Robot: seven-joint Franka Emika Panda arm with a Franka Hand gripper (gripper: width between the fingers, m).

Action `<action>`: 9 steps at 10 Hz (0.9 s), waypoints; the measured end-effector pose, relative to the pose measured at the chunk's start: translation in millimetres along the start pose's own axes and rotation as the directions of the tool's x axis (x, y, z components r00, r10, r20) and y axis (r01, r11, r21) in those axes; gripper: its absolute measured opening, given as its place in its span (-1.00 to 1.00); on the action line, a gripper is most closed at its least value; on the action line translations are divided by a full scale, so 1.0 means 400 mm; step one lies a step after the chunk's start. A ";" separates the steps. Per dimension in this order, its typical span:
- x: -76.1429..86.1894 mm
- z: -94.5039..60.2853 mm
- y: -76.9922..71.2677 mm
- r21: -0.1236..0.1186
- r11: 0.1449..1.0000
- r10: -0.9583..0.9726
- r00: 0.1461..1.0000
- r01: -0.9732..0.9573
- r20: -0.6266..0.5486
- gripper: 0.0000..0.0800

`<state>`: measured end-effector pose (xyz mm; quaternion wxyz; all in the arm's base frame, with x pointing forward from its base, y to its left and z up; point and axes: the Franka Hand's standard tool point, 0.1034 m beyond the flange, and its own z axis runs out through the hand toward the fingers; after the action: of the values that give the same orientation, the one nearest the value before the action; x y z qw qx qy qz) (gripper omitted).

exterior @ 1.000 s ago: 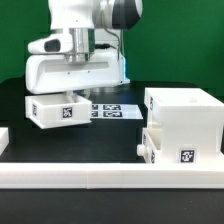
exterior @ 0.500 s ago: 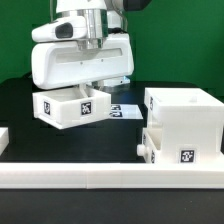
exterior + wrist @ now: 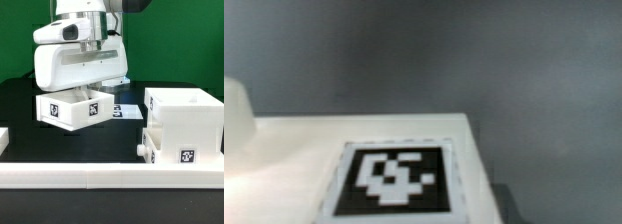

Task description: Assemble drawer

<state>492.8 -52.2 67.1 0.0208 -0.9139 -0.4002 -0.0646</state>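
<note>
A small white open drawer box [image 3: 68,110] with black marker tags hangs tilted above the black table, left of centre in the exterior view. My gripper [image 3: 86,92] reaches down into it from the white hand and is shut on its wall; the fingertips are mostly hidden by the box. The white drawer case [image 3: 186,112] stands at the exterior view's right, with another tagged white drawer part [image 3: 178,150] at its base. The wrist view shows only a white face of the box with a marker tag [image 3: 399,178]; no fingers show there.
The marker board [image 3: 122,110] lies on the table behind the held box. A long white rail [image 3: 110,178] runs along the front edge. A small white piece [image 3: 3,138] sits at the exterior view's far left.
The box rose a little higher with the gripper, shifted toward the exterior view's right and turned, so its tags now sit at an angle.
</note>
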 end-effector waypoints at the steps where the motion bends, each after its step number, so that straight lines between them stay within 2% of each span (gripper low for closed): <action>1: 0.002 0.005 0.005 0.000 0.990 -0.142 0.990 0.142 0.004 -0.89; 3: 0.043 0.003 0.025 -0.004 0.948 -0.319 0.948 0.319 0.015 -0.89; 5: 0.080 0.015 0.025 0.005 0.880 -0.475 0.879 0.475 0.037 -0.89; 6: 0.084 0.019 0.025 0.008 0.844 -0.536 0.843 0.536 0.041 -0.89; 9: 0.079 0.020 0.026 0.010 0.839 -0.544 0.838 0.544 0.041 -0.89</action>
<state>522.5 -35.5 63.5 -0.0078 -0.7641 -0.6432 -0.0487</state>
